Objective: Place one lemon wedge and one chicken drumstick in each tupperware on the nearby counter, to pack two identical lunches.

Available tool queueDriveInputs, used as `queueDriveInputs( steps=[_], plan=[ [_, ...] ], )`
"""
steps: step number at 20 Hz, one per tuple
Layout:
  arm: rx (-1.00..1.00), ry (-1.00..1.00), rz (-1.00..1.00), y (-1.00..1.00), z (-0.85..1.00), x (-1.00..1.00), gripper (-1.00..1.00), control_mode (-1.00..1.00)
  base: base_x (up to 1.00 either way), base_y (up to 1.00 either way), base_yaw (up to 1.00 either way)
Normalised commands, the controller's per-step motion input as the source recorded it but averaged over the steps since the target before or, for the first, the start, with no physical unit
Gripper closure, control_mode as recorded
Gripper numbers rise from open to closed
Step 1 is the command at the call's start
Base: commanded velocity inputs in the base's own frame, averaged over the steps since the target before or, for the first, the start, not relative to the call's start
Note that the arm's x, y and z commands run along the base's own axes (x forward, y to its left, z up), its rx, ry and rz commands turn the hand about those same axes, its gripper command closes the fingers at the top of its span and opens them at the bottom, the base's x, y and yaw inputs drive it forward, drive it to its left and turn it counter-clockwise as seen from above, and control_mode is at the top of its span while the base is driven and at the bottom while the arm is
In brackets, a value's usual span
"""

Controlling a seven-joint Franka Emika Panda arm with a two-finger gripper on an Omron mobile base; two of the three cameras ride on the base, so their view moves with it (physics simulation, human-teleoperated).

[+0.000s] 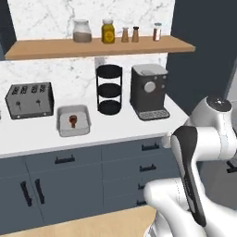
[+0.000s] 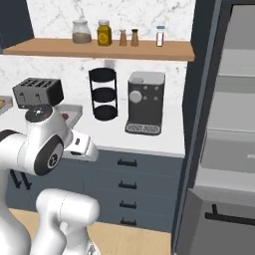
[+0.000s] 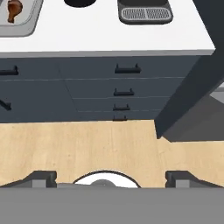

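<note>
Grey tupperware [image 3: 17, 24] with one drumstick [image 3: 14, 10] lies far up-left of the gripper [image 3: 105, 178]. Jaws stand wide open, empty, over bare floor.

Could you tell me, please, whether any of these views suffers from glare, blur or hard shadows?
Left base view: even light, no glare, soft shadow under the tupperware; the chicken drumstick is small but legible. Right base view: equally flat and sharp. Hand view: clear, open gripper tips slightly soft-edged.
</note>
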Motion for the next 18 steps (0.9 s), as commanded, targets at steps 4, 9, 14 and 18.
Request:
queueDriveInputs(
  steps=[4,9,14,18],
  plan=[
    [0.00,0.00,0.00,0.00,0.00,0.00,-1.00,1.00,0.03,-1.00,-0.10],
    [0.00,0.00,0.00,0.00,0.00,0.00,-1.00,1.00,0.18,-1.00,-0.11],
    [0.00,0.00,0.00,0.00,0.00,0.00,-1.00,1.00,0.43,-0.94,-0.07],
    [0.00,0.00,0.00,0.00,0.00,0.00,-1.00,1.00,0.52,-0.75,-0.09]
  ],
)
